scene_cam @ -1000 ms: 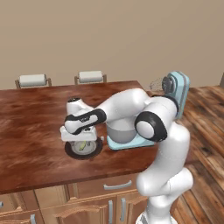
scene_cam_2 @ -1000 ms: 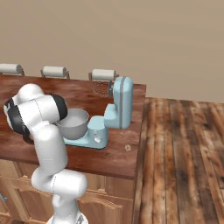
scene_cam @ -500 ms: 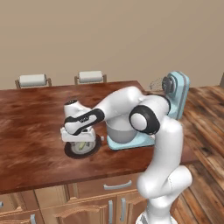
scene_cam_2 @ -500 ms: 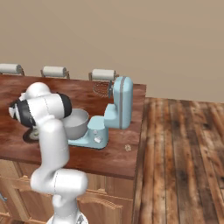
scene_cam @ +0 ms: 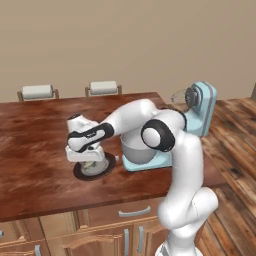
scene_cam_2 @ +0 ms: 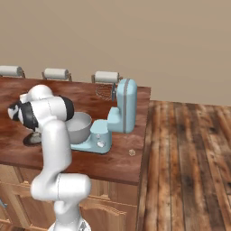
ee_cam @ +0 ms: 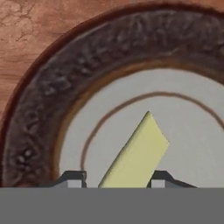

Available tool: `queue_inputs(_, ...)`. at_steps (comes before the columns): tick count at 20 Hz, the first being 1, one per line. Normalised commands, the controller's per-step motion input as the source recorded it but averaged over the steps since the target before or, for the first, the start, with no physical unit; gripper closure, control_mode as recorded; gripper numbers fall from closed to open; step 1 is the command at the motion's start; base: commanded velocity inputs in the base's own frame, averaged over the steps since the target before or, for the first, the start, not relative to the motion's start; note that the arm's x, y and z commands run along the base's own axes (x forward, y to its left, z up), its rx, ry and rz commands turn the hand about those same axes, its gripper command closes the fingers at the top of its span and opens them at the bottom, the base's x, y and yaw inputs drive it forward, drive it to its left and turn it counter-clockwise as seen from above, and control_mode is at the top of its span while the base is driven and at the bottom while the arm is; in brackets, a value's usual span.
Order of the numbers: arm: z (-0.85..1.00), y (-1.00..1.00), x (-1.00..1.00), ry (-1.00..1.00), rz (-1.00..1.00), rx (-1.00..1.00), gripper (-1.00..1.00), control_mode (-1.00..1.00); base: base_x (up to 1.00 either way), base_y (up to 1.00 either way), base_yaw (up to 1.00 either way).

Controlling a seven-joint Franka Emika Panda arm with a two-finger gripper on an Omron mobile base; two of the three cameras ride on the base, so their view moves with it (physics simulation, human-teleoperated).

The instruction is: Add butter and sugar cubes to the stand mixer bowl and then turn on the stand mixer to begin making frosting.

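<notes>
Your end effector sits low at the bottom of the hand view, one dark fingertip on each side of the butter. Whether they're actually pinching the stick or still a hair apart, can't tell. The butter lies on the grey centre of the dark round plate, slanting up and right. In the left base view the plate is at centre left on the wooden desk, just left of the stand mixer bowl. That bowl sits on the base of the light blue stand mixer.
</notes>
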Motion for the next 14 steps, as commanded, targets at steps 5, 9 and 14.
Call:
queue_inputs(5,0.06,0.0,-0.14,-0.01,-0.05,0.0,1.0,-1.0,0.0,0.0,0.0)
queue_inputs(9,0.73,-0.2,-0.33,-0.05,0.0,0.03,1.0,-1.0,0.0,0.0,0.0)
queue_inputs(14,1.0,-0.5,-0.36,-0.07,0.0,0.09,1.0,-1.0,0.0,0.0,0.0)
